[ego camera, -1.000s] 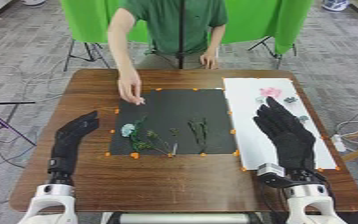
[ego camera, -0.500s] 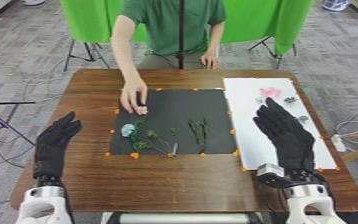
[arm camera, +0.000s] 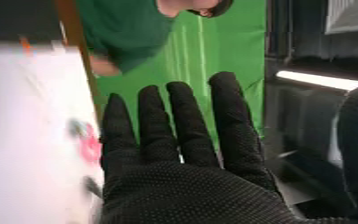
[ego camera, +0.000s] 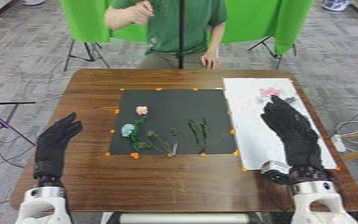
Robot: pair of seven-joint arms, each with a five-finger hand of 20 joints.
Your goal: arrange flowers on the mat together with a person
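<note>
Counting blossoms, I am making out three: one pale pink flower (ego camera: 142, 110) and one light-blue flower (ego camera: 127, 130) are lying on the dark mat (ego camera: 171, 99), and one larger pink flower (ego camera: 270, 92) is lying on the far part of the white sheet (ego camera: 254, 145). Two slim green stems (ego camera: 204, 132) are lying side by side, apart from the blossoms, right of the mat's middle; thinner sprigs (ego camera: 151, 134) are spreading between them and the blue one, too tangled for me to count.

Two robot hands are hovering. The left hand (ego camera: 53, 145) is holding its fingers partly curled, gripping nothing, left of the mat, with brown wood lying between. The right hand (ego camera: 293, 137) is keeping its fingers extended and holding nothing, over the white sheet, its tips pointing toward the far side, near the larger pink blossom.

Both blossoms on the mat are sitting toward its left edge, leaving more room on their right. Orange tabs (ego camera: 135, 155) are marking the edges, and a broad strip of table (ego camera: 175, 185) is running along the near side. Across the table, a person (ego camera: 167, 30) is raising one hand (ego camera: 142, 11).
</note>
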